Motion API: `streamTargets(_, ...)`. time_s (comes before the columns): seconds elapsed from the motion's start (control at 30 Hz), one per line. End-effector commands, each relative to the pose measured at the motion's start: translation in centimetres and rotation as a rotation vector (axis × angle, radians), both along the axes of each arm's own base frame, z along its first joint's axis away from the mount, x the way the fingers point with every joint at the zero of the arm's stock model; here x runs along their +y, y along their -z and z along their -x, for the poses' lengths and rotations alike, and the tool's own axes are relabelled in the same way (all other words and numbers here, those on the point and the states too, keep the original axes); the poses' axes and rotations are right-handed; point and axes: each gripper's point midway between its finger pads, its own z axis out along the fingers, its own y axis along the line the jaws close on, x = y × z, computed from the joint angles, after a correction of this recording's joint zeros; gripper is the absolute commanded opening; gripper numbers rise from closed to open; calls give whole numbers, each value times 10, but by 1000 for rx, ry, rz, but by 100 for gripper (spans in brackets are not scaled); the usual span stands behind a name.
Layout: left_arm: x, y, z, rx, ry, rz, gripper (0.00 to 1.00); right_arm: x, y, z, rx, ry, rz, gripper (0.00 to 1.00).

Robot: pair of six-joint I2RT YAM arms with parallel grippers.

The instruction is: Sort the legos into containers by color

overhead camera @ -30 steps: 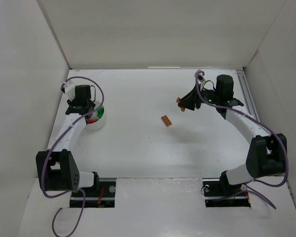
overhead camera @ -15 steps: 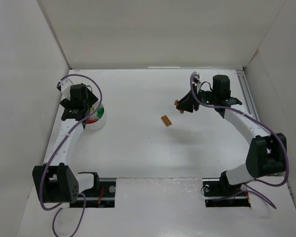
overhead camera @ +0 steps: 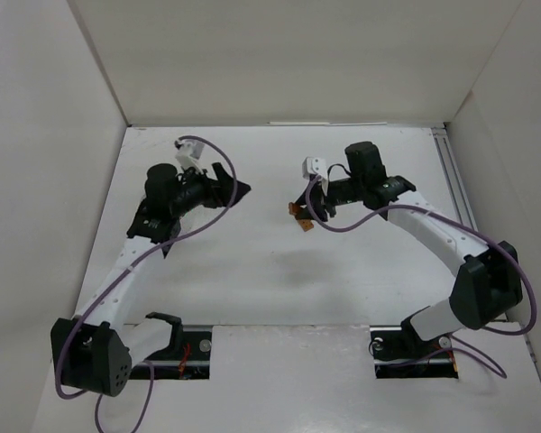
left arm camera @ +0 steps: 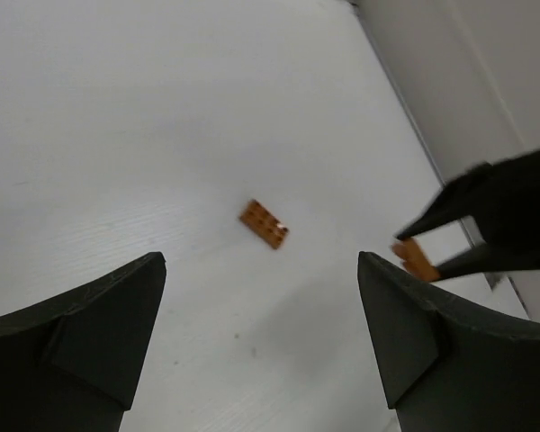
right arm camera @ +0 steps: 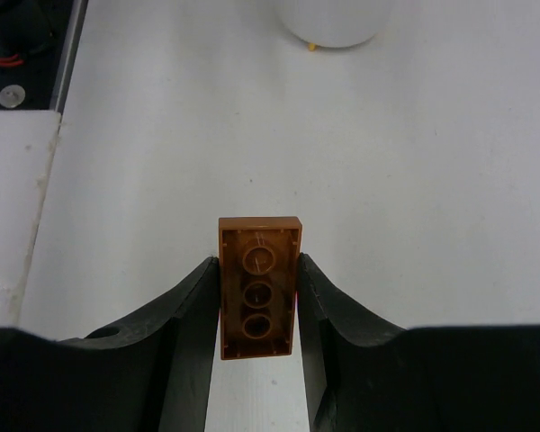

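**Both arms draw in toward mid-table**

The right gripper point(right arm camera: 259, 301) is clenched on the held orange-brown lego point(right arm camera: 259, 286), its hollow underside facing the wrist camera. Over the last second it has carried the piece leftward, and it is now high above the loose orange-brown lego point(overhead camera: 305, 223) lying flat on the table point(overhead camera: 252, 271). The left gripper point(left arm camera: 261, 270), fingers spread wide and holding nothing, has swung off the white cup point(right arm camera: 328, 20) toward the centre. A yellow speck point(right arm camera: 312, 45) at the cup's foot may be another lego.
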Motion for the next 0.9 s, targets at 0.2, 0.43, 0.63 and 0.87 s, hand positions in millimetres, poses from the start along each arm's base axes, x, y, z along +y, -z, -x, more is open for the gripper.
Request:
streamTargets(0.2, -107, -28, 47, -48, 416, 101, 77, 25, -45, -14, -324, 135, 17, 14)
streamTargets(0.43, -123, -13, 29, -4, 331, 85, 65, 32, -62, -11, -409, 231, 20, 14)
streamTargets(0.63, -127, -14, 28, -2, 324, 100, 60, 35, -58, -10, -403, 220, 25, 14)
streamTargets(0.87, -132, -23, 36, -24, 378, 119, 55, 34, -54, -18, -389, 264, 45, 12)
